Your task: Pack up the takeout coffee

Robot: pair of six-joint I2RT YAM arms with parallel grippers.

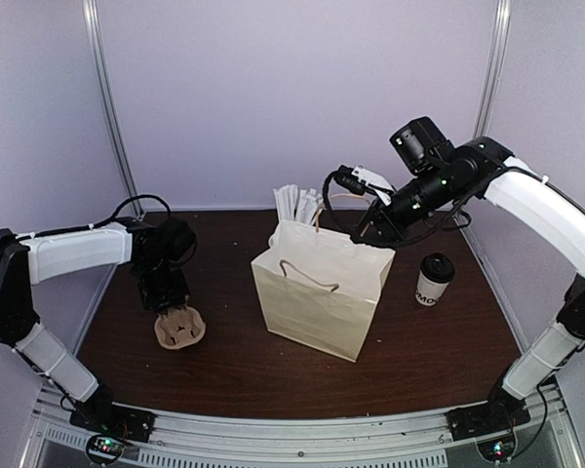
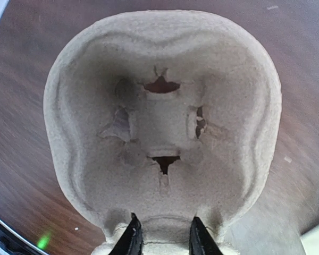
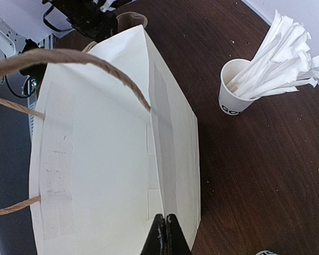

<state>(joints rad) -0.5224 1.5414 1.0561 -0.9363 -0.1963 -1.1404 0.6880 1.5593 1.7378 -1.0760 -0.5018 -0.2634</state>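
White tapered paper cup with a round black plastic lid [image 1: 435, 281] stands upright on the dark wooden table [image 1: 448, 346], right of the cream paper bag with twine handles [image 1: 317, 292] and apart from it. Right gripper [image 3: 165, 234] has its fingers pressed together on the bag's top rim. Left gripper [image 2: 166, 240] is narrowly parted at the narrow middle of the brown pulp cup tray [image 2: 159, 106], far left; whether it pinches it I cannot tell.
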